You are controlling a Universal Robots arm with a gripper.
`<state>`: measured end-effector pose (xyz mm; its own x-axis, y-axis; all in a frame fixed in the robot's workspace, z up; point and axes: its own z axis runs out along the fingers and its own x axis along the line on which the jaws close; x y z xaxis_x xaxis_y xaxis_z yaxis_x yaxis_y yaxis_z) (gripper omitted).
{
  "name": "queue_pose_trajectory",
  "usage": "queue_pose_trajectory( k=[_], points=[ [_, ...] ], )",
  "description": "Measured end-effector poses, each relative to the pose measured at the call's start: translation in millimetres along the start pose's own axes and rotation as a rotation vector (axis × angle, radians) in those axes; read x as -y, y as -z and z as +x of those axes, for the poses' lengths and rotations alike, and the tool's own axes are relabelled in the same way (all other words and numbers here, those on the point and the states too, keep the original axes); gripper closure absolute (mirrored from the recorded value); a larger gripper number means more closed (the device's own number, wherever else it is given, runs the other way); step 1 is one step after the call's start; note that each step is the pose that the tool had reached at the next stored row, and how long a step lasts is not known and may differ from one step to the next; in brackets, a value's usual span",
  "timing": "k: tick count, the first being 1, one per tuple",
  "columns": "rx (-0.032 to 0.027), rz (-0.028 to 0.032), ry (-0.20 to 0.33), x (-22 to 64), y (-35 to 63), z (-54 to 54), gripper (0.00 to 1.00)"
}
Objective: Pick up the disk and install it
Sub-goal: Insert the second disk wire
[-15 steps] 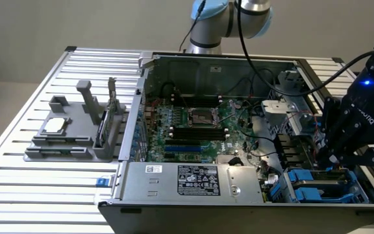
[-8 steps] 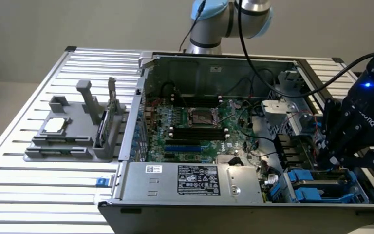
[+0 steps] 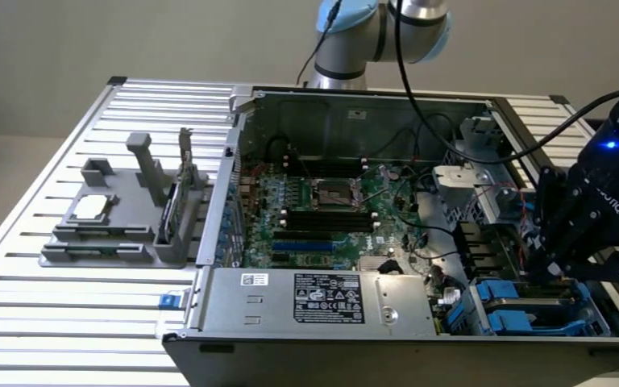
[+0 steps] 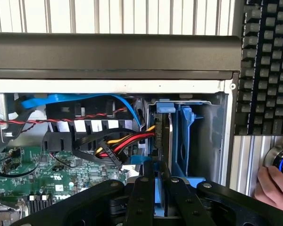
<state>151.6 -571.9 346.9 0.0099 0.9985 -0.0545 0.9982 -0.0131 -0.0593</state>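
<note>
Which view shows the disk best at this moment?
The wrist view: the disk stands on edge in the blue drive bay, gripper closed on its near end. The exterior view shows the gripper low over the blue bays; the disk itself is hard to make out there.

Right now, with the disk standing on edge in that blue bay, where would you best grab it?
By the thin edge facing the case's open side, pinching its two flat faces from there. The disk stands on edge between the blue bay walls, leaving that edge free; the gripper seems shut on it this way.
</note>
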Motion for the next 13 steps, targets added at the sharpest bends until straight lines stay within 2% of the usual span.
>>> queue_pose_trajectory(
  k=[13],
  points=[
    [0.0005, 0.0, 0.0, -1.7, -2.2, -1.1, 0.84]
  ],
)
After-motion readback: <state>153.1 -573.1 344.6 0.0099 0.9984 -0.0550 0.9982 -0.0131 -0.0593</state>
